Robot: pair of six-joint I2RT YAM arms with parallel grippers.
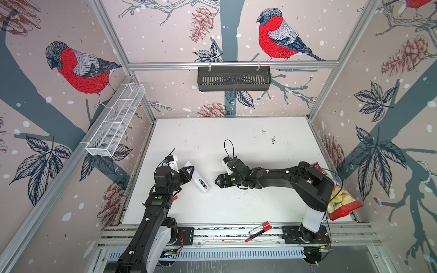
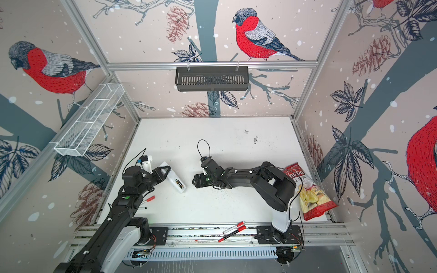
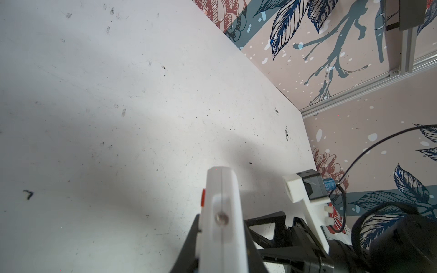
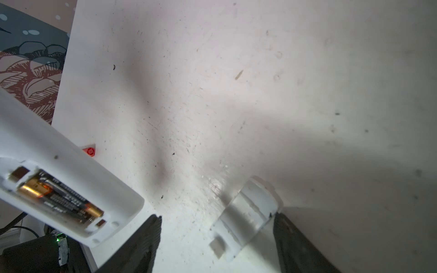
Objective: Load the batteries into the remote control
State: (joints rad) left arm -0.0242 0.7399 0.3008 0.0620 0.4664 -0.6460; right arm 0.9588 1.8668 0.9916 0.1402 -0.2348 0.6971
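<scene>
My left gripper (image 1: pixel 189 173) (image 2: pixel 165 173) (image 3: pixel 222 236) is shut on the remote control (image 1: pixel 199 182) (image 2: pixel 176 180) (image 3: pixel 222 208) and holds it tilted above the table, left of centre. The remote's plain back faces up with its compartment uncovered. The batteries (image 4: pixel 61 198) lie inside, dark with copper ends; in a top view they are a small dark patch (image 1: pixel 202 183). My right gripper (image 1: pixel 218 183) (image 2: pixel 195 183) (image 4: pixel 216 218) stands open just right of the remote. A small white cover (image 4: pixel 248 210) lies on the table between its fingers, touching one fingertip (image 4: pixel 279 218).
Red-and-white marker pens (image 1: pixel 259 230) (image 2: pixel 233 230) lie on the front rail, and another pen (image 2: pixel 149 198) by the left arm. A red chips bag (image 1: pixel 340 203) (image 2: pixel 312 198) sits at the right edge. A black basket (image 1: pixel 234 78) and a white mesh basket (image 1: pixel 115 123) hang on the walls.
</scene>
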